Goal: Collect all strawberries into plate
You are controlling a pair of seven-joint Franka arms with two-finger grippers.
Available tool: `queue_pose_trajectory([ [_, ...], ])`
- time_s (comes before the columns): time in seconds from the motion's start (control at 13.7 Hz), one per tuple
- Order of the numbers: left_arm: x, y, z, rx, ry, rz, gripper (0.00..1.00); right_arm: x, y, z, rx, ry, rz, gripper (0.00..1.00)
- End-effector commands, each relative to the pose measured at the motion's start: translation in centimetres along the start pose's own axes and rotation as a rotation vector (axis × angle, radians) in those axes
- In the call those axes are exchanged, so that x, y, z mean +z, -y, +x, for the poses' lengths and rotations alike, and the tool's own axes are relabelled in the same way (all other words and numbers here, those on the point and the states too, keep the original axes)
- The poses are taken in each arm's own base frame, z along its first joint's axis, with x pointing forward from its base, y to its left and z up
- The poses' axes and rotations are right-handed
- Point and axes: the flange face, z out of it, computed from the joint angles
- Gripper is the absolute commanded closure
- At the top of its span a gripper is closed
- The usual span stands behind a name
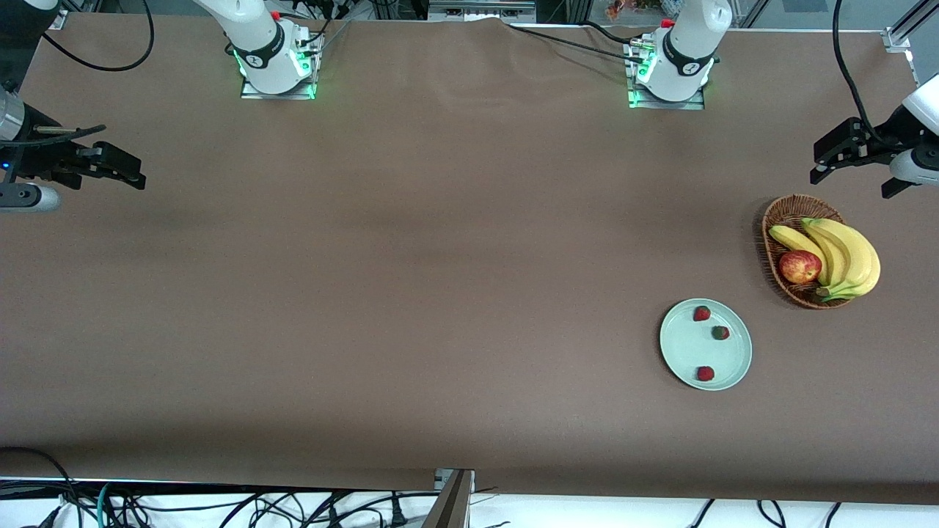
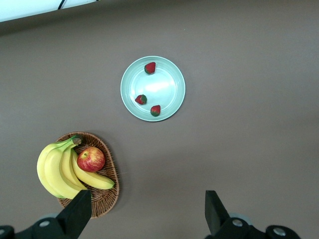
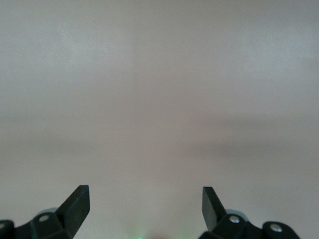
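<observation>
Three strawberries (image 1: pixel 702 314) (image 1: pixel 721 333) (image 1: pixel 706 373) lie on the pale mint-green plate (image 1: pixel 682 348), which sits toward the left arm's end of the table, nearer the front camera than the basket. The left wrist view shows the plate (image 2: pixel 167 84) with the same three berries (image 2: pixel 150 67) (image 2: pixel 141 99) (image 2: pixel 155 110). My left gripper (image 1: pixel 827 158) is open and empty, held high over the table edge beside the basket; it also shows in the left wrist view (image 2: pixel 147 209). My right gripper (image 1: pixel 126 170) is open and empty, waiting over bare table at the right arm's end; its own view (image 3: pixel 145 204) shows only tablecloth.
A brown wicker basket (image 1: pixel 779 220) holds a bunch of bananas (image 1: pixel 843 253) and a red apple (image 1: pixel 799 266); it also shows in the left wrist view (image 2: pixel 107 194). The brown tablecloth (image 1: pixel 411 293) covers the table.
</observation>
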Motion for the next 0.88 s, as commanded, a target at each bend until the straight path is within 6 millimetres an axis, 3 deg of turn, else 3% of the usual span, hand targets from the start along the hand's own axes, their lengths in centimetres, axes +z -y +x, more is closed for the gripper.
queue_pose_trajectory([
  [0.0,-0.9,-0.5,0.2,-0.034,-0.005,0.012,0.00,0.0,-0.6,-0.6,-0.003,0.025,-0.011,0.00],
  [0.44,-0.9,-0.4,0.3,-0.160,-0.017,0.010,0.00,-0.3,0.0,-0.4,-0.014,0.014,-0.012,0.00],
  [0.8,-0.5,-0.4,0.5,-0.165,-0.011,0.010,0.00,-0.5,0.1,0.5,-0.017,0.002,-0.012,0.00],
])
